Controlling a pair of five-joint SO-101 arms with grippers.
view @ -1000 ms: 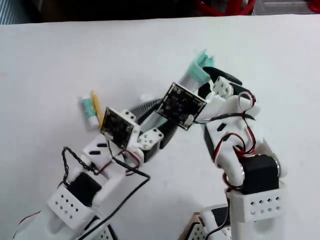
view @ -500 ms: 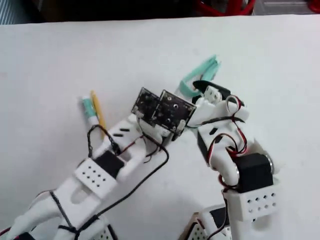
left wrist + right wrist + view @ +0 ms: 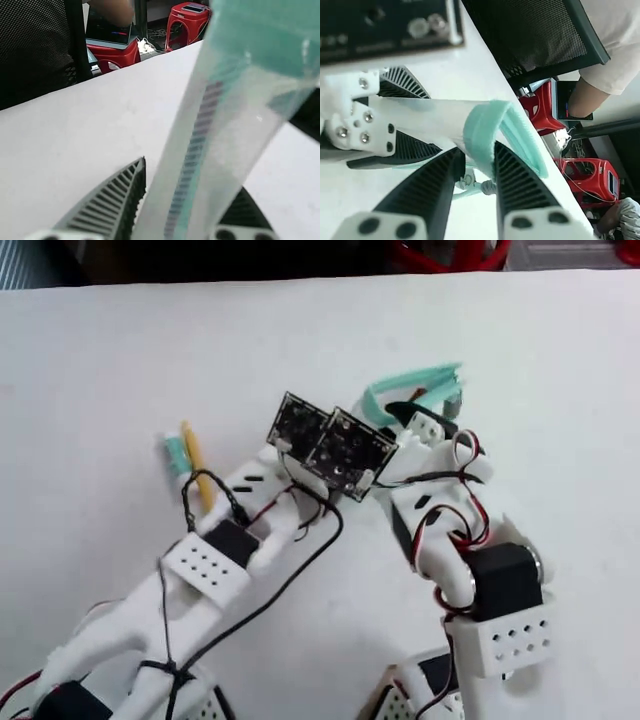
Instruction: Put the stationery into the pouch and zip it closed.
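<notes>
My left gripper point(image 3: 190, 180) is partly open around the translucent plastic pouch point(image 3: 415, 385) with the teal fabric trim, its ribbed fingers point(image 3: 120, 200) on either side of the clear wall. My right gripper point(image 3: 479, 150) is pinched on the pouch's teal edge, with only the trim between its jaws. A second ago my left arm sat well back from the pouch. It has since swung in until its wrist is just beside my right one. The trim, which stood upright then, now lies tilted over sideways. The yellow pencil point(image 3: 196, 466) and the teal and white stick point(image 3: 176, 453) lie touching on the white table point(image 3: 100, 360), well apart from the pouch and unmoved.
</notes>
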